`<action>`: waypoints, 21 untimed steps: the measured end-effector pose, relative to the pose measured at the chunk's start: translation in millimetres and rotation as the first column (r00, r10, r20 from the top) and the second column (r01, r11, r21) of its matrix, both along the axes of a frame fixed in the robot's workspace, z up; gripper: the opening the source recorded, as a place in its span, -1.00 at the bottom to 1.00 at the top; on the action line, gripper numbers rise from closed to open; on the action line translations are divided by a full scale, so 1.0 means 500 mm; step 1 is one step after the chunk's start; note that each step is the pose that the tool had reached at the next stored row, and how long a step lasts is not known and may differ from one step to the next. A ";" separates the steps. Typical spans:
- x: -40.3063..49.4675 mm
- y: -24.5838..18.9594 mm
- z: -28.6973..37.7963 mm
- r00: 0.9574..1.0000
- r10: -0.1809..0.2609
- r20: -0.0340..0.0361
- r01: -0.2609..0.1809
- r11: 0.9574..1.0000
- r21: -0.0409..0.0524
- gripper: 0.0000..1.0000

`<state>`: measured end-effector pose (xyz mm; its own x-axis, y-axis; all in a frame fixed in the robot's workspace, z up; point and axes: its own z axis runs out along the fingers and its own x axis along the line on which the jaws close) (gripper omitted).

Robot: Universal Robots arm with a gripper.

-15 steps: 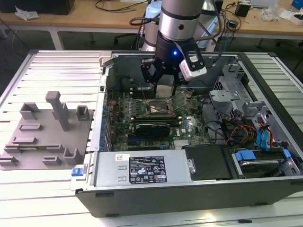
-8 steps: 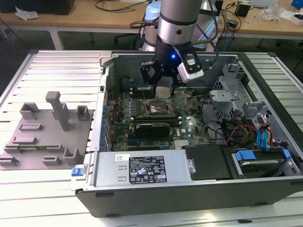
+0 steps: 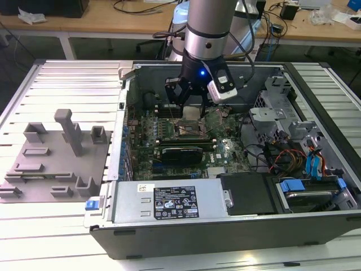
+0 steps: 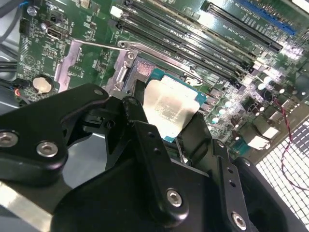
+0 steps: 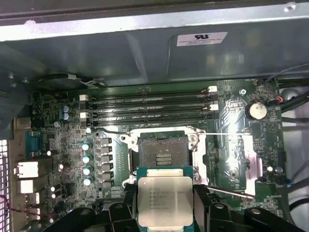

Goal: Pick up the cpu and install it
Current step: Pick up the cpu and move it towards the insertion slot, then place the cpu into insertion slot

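The gripper [image 3: 190,107] is closed on the cpu [image 5: 165,200], pinching two opposite edges, silver lid up. The cpu hangs just above the open socket [image 5: 162,153], seemingly short of its centre on the side away from the memory slots [image 5: 147,104], edges roughly square to it

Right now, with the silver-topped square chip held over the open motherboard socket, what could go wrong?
The pale silver-grey square cpu, clamped by its edges in the black gripper, hangs over the open socket, not seated; lowered skewed, it could damage the contacts. Released early, it might drop tilted onto the socket.
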<state>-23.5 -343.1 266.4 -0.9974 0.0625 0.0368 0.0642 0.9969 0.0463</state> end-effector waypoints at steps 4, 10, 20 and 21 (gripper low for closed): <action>0.000 0.0000 -0.001 1.000 0.000 0.000 0.000 1.000 0.000 0.09; 0.000 0.0000 -0.001 1.000 0.000 0.000 0.000 1.000 0.000 0.09; 0.000 0.0001 -0.002 0.994 -0.112 0.000 0.112 0.994 0.000 0.09; 0.000 0.0001 -0.002 0.992 -0.129 0.000 0.129 0.992 0.000 0.09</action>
<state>-23.5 -343.1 265.7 -0.9809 0.1908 0.0368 0.1924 0.9802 0.0466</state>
